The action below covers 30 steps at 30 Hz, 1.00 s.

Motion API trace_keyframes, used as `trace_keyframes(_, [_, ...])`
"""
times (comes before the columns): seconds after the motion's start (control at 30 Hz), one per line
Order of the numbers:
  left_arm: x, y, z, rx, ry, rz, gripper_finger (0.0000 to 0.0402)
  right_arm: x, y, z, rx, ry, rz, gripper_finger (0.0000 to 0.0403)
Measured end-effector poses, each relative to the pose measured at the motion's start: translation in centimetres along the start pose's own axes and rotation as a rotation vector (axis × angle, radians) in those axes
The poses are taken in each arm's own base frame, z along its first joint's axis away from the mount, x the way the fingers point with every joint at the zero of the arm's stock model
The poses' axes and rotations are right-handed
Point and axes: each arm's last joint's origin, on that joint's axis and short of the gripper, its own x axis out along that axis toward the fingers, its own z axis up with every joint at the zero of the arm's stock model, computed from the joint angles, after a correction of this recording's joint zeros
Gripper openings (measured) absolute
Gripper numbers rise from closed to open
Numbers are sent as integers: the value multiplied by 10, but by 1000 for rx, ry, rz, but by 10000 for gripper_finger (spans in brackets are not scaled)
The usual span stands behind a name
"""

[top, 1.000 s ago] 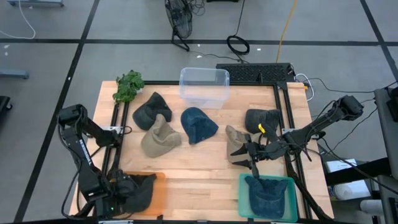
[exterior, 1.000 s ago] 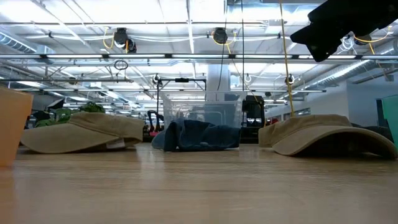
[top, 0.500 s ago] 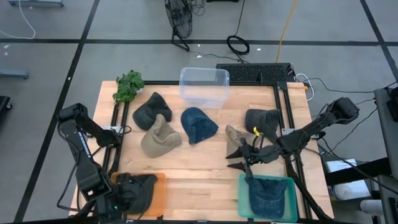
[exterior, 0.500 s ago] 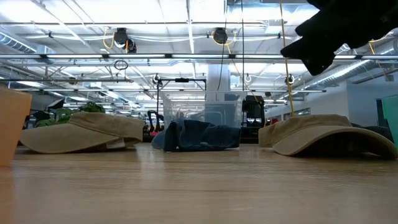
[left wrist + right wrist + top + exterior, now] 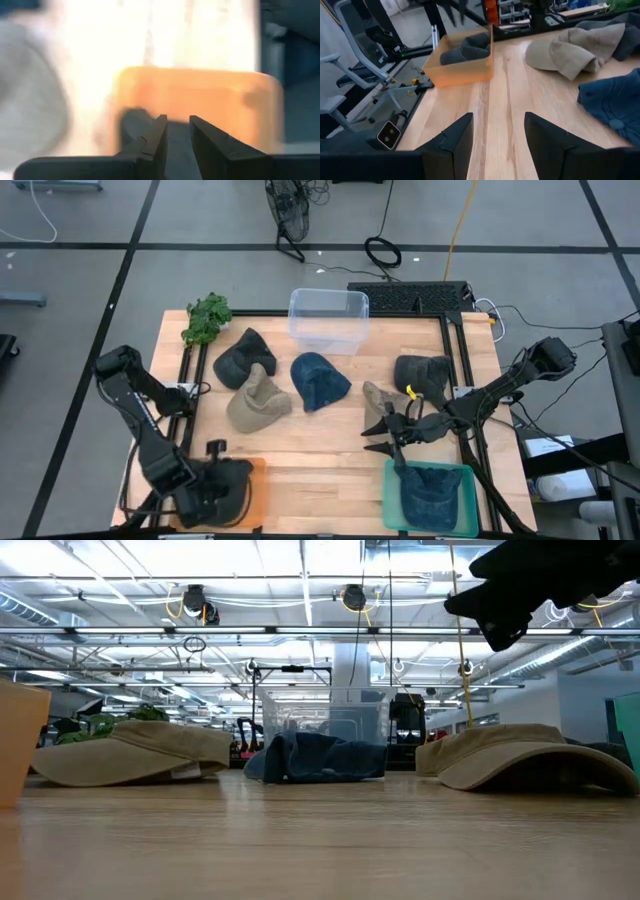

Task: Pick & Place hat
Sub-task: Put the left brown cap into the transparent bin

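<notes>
Gripper of the right arm (image 5: 392,436) hovers above the table (image 5: 330,470), its two fingers spread wide with nothing between them, just beside the tan hat (image 5: 378,406) on the right and just above the teal bin (image 5: 392,480). That arm reaches in low from the table's right edge, stretched nearly flat toward the middle. The left arm bends down from the table's left edge to the near left corner, where the left gripper (image 5: 210,470) sits over the orange bin (image 5: 256,480); in the left wrist view its fingers (image 5: 152,142) stand slightly apart and hold nothing, just above the dark hat (image 5: 225,488) lying in that bin.

A blue hat (image 5: 433,498) lies in the teal bin. Loose on the table lie another tan hat (image 5: 256,402), a blue hat in the middle (image 5: 318,380), a dark hat on the left (image 5: 243,358) and a dark hat on the right (image 5: 420,372). A clear plastic box (image 5: 328,320) stands at the far edge, and a green leafy sprig (image 5: 206,318) lies at the far left corner.
</notes>
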Motion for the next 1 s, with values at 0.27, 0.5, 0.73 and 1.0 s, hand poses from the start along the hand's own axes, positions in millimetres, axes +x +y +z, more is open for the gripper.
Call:
trace_keyframes(0.27, [55,49,-7,-98,43,252,90,0,0,0,0,-1,0,155])
trace_keyframes(0.5, [88,68,-12,-174,177,140,90,0,-1,-2,-6,17,-6,155])
trace_keyframes(0.73, [82,64,-8,-96,208,104,90,0,-1,-2,-9,25,-11,155])
trace_keyframes(1.0, [67,84,22,46,118,325,90,0,-1,-2,-8,22,-13,155])
